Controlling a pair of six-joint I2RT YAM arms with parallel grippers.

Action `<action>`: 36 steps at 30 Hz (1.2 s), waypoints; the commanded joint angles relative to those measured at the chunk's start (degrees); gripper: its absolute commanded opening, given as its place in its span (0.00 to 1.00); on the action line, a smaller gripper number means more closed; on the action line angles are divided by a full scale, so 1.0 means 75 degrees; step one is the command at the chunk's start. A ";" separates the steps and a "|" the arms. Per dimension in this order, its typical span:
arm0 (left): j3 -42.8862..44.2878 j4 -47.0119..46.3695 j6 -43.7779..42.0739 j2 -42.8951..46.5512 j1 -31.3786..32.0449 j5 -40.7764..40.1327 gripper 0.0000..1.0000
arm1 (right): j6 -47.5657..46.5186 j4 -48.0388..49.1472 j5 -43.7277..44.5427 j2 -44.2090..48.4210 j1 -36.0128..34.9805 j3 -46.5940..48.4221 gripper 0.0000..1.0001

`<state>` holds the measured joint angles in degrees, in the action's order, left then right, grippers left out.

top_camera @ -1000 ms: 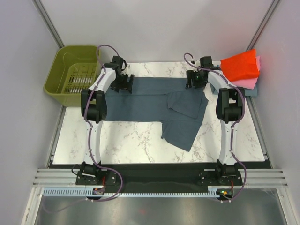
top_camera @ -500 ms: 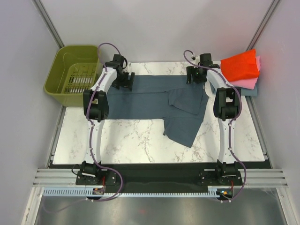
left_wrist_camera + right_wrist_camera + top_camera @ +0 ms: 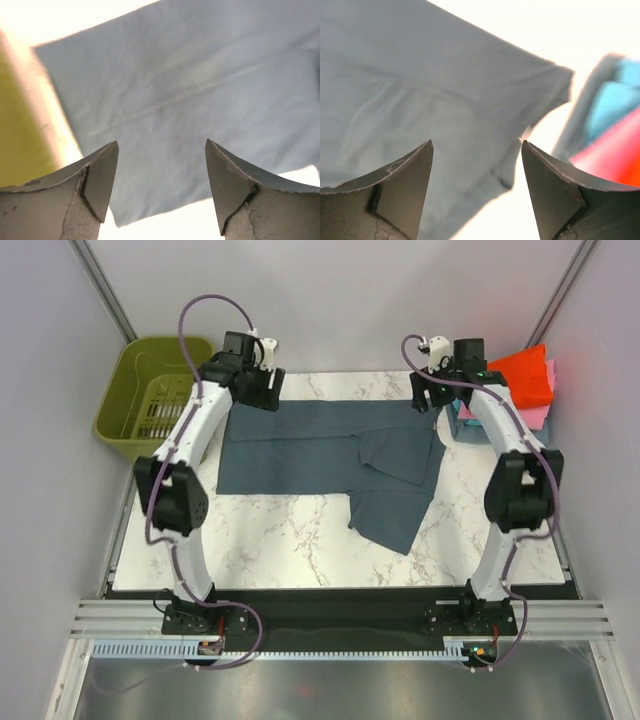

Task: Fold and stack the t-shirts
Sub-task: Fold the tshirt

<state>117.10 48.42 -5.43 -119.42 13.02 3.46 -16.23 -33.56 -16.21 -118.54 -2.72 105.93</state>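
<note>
Grey shirt (image 3: 330, 455) lies spread on the table (image 3: 280, 540), centre of the top view. Its right part is doubled over, with a flap reaching toward lower centre. Left gripper (image 3: 262, 398) hovers above the shirt's upper-left edge, fingers spread apart, nothing between them. Right gripper (image 3: 430, 400) hovers above the shirt's upper-right corner by the sleeve, fingers also apart and empty. Folded stack sits at upper right of the frame: red shirt (image 3: 520, 375) on top, pink shirt (image 3: 540, 418) under it, teal shirt (image 3: 463, 412) peeking out at the stack's left side. Basket (image 3: 130, 400) at upper left, beside the table corner.
</note>
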 commanded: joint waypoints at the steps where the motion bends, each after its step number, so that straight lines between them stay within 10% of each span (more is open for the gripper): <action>1: -0.1477 -0.0655 -0.0540 0.1623 -0.0013 -0.0192 0.79 | -0.1477 0.0163 -0.0651 0.1623 -0.0140 -0.1262 0.79; 4: -0.2755 -0.0737 -0.0786 0.2315 -0.0024 -0.0157 0.91 | -0.2180 -0.0362 -0.0873 0.2421 -0.0397 -0.2271 0.77; 17: -0.6634 -0.1640 -0.1526 0.4144 -0.0563 -0.1235 0.87 | -0.4912 -0.0716 -0.0312 0.6568 -0.2941 -0.7653 0.71; 36: -0.6473 -0.2074 -0.1467 0.3875 -0.0856 -0.2161 0.86 | -0.6203 -0.1244 -0.0218 0.6478 -0.4089 -0.8745 0.66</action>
<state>65.87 34.92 -14.90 -89.89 6.85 -10.63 -60.88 -43.42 -16.75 -69.10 -32.10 40.18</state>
